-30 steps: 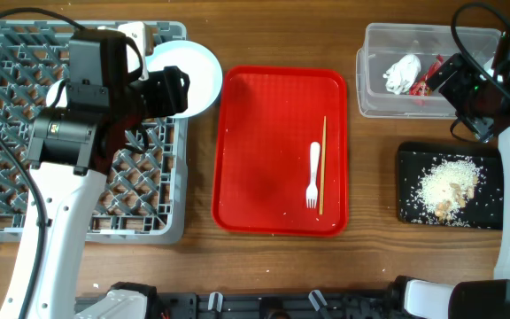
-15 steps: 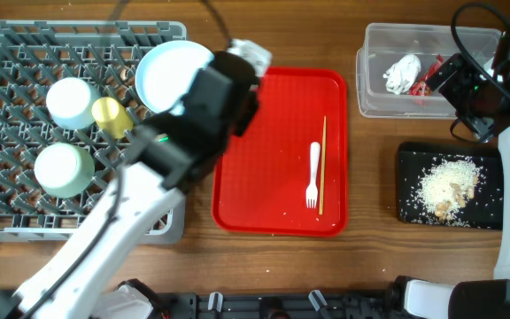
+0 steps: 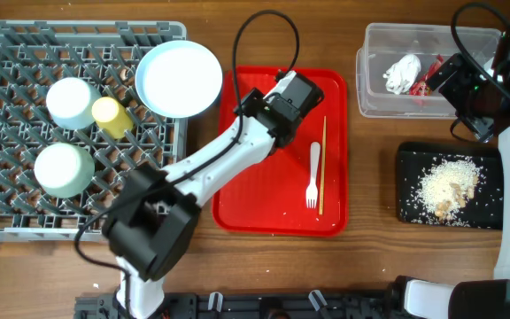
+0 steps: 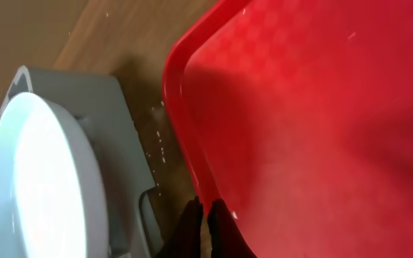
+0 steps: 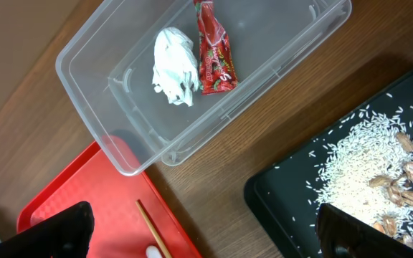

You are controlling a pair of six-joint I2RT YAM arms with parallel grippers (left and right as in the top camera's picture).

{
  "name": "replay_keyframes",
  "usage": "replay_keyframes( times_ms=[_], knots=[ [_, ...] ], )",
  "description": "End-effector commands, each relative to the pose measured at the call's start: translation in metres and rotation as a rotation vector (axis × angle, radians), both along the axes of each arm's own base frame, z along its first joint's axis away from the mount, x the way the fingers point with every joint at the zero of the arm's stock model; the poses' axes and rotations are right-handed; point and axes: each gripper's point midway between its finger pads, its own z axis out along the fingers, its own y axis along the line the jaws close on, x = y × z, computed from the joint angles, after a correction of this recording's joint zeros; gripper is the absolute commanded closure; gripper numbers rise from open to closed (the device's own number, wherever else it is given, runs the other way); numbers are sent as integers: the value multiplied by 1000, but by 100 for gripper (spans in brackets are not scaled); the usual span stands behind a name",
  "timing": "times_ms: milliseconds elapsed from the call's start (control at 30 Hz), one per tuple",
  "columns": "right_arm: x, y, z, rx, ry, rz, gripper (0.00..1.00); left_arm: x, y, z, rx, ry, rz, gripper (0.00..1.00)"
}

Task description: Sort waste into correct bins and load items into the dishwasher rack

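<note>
A: Large square grey plastic dishwasher rack (image 3: 25, 232), table's 9 o'clock, now carries the light blue round plate (image 3: 178, 78), propped at its 1 o'clock corner. The left arm has swung off it.

B: It went to the red rectangular serving tray (image 3: 264, 177), 12 o'clock end. Left gripper (image 4: 206, 215) pinched together, empty. Right gripper (image 5: 217, 229) spread wide, idle.

A: Plate looks loaded, then. White plastic fork (image 3: 312, 175) and thin wooden chopstick (image 3: 323, 164) remain at the tray's 3 o'clock.

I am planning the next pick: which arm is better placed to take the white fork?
Probably left. The left tool, shut, is over the red tray that holds the fork; the right tool, open, hangs away by the clear tub.
</note>
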Motion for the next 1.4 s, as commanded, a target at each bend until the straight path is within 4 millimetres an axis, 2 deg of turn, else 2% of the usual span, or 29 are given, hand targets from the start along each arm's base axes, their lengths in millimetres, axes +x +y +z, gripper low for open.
replay_keyframes(
  times_ms=[0,133,233,367,467,600,700,867,1233,1367],
  knots=[
    [-1,-4,7,-31,-13,4,0,10,8,-8,61,-37,31,96],
    [-1,-4,7,-31,-13,5,0,22,9,-12,76,-49,7,96],
    [-1,-4,7,-31,-13,4,0,34,4,-5,58,-93,-10,96],
    [-1,-4,7,-31,-13,4,0,48,16,-1,35,-124,28,96],
    [-1,-4,7,-31,-13,5,0,50,24,-8,16,-92,32,96],
    [-1,-4,7,-31,-13,4,0,48,16,-18,-50,-33,-6,96],
    [-1,-4,7,-31,-13,4,0,52,15,-18,-67,-40,-7,96],
    [-1,-4,7,-31,-13,4,0,54,29,-33,-16,-21,27,96],
    [-1,-4,7,-31,-13,4,0,61,63,-8,161,-153,152,96],
    [-1,-4,7,-31,-13,4,0,66,71,10,207,-251,213,96]
  ],
)
